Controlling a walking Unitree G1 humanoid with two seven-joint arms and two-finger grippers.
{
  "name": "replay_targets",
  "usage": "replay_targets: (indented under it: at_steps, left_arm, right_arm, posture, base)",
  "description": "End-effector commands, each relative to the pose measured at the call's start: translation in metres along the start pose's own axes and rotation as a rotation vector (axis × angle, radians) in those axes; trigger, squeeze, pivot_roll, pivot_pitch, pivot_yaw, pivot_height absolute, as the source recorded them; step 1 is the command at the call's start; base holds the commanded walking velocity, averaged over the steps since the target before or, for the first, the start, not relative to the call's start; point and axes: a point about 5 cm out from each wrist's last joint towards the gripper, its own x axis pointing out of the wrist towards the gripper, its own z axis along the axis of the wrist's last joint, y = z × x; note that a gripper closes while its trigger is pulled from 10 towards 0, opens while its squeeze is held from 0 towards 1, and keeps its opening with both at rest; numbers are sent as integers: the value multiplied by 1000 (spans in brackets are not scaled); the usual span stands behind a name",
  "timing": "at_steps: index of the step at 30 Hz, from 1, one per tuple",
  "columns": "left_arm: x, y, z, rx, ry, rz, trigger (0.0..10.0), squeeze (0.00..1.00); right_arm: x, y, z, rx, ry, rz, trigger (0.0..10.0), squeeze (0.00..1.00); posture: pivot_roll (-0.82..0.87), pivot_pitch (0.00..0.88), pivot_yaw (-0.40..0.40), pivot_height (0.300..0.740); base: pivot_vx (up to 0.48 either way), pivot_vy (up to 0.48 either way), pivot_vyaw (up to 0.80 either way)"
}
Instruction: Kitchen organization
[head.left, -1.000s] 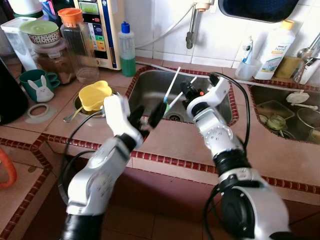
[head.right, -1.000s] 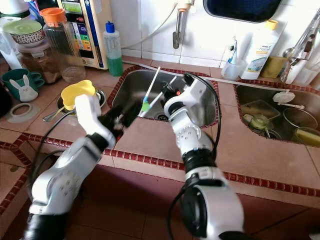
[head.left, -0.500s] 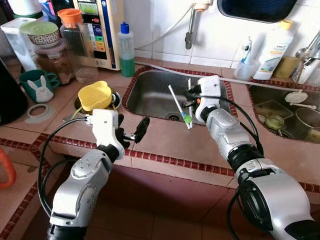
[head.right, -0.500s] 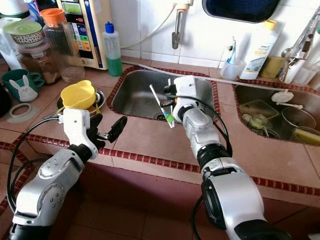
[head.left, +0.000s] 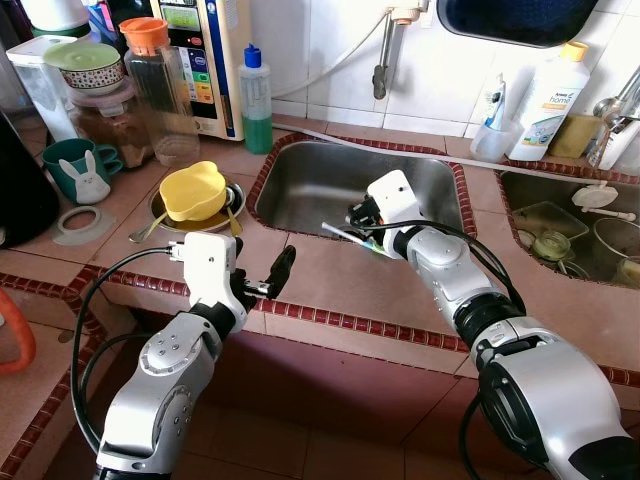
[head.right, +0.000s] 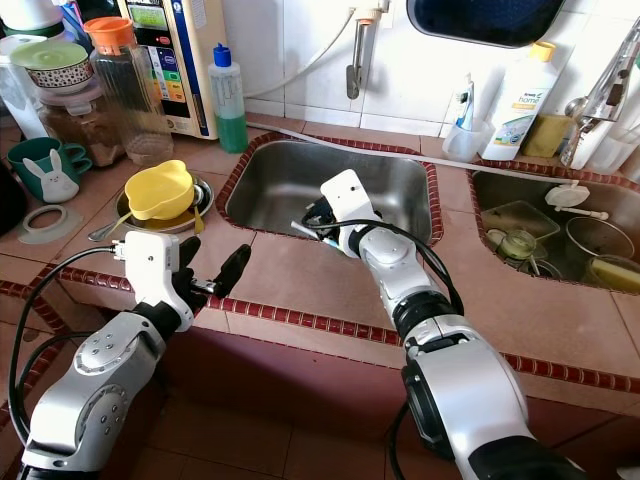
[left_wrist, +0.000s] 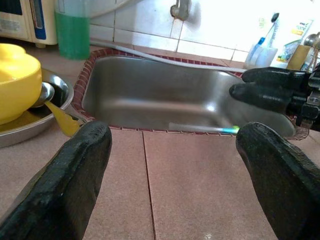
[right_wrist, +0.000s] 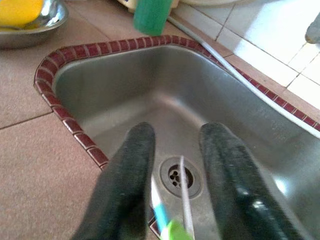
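Note:
Two thin toothbrushes, white with green and blue ends, lie nearly level over the front rim of the steel sink. My right gripper hangs right above them at that rim. In the right wrist view its fingers stand apart, and the toothbrushes run loose along the gap, over the drain. My left gripper is open and holds nothing, low over the tiled counter's front edge; the toothbrushes look blurred in its wrist view.
A yellow bowl sits in a steel dish left of the sink. A green soap bottle, jars and a bunny mug stand behind. A second sink with dishes is at the right; a toothbrush cup stands by the wall.
My right gripper has dropped from upright to the sink's front rim, tipping the toothbrushes level, and its fingers have parted. My left arm has pulled back toward the counter edge.

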Motion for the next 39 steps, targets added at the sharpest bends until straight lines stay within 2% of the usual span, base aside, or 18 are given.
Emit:
replay_targets:
  at_steps: [1, 10, 17, 22, 27, 29, 32, 33, 36, 38, 39]
  left_arm:
    - [2, -5, 4, 21, -22, -25, 10000, 1000]
    - [4, -8, 5, 29, -39, -26, 10000, 1000]
    - [4, -9, 4, 30, -42, -21, 10000, 1000]
    - [7, -7, 7, 68, -56, -1, 10000, 1000]
    - [9, -4, 11, 78, -79, 38, 10000, 1000]
    - [8, 0, 16, 104, -117, 88, 10000, 1000]
    - [7, 4, 17, 126, -130, 119, 10000, 1000]
    - [4, 9, 17, 126, -137, 156, 10000, 1000]
    - [1, 13, 19, 143, -160, 195, 10000, 1000]
    - [-1, 12, 20, 164, -169, 197, 10000, 1000]
    - [-2, 12, 21, 159, -170, 200, 10000, 855]
  right_arm:
    - [-2, -4, -3, -5, 13, 0, 10000, 1000]
    - [-3, -6, -4, 0, 5, -16, 10000, 1000]
    - [0, -7, 7, 50, -43, -20, 10000, 1000]
    - [-1, -17, 25, 172, -159, -36, 10000, 1000]
    - [-3, -21, 29, 252, -224, -35, 10000, 1000]
    - [-10, -25, 26, 323, -284, -68, 10000, 1000]
    - [-17, -26, 22, 337, -307, -105, 10000, 1000]
    - [-27, -25, 18, 359, -340, -143, 10000, 1000]
    - [-45, -21, 16, 411, -370, -196, 10000, 1000]
    - [-55, -17, 16, 405, -381, -212, 10000, 1000]
    - [-61, -14, 15, 408, -382, -222, 10000, 1000]
  posture:
    - [163, 0, -8, 740]
    - [167, 0, -16, 740]
    - [168, 0, -18, 740]
    - [156, 0, -20, 740]
    - [145, 0, -21, 740]
    - [121, 0, -20, 740]
    - [110, 0, -19, 740]
    - [98, 0, -16, 740]
    - [96, 0, -16, 740]
    - [76, 0, -7, 740]
    - [65, 0, -1, 740]
  base:
    - [0, 0, 0]
    - [0, 0, 0]
    - [0, 0, 0]
    - [0, 0, 0]
    - [0, 0, 0]
    - [0, 0, 0]
    - [0, 0, 0]
    - [0, 0, 0]
    - [0, 0, 0]
    - [0, 0, 0]
    - [0, 0, 0]
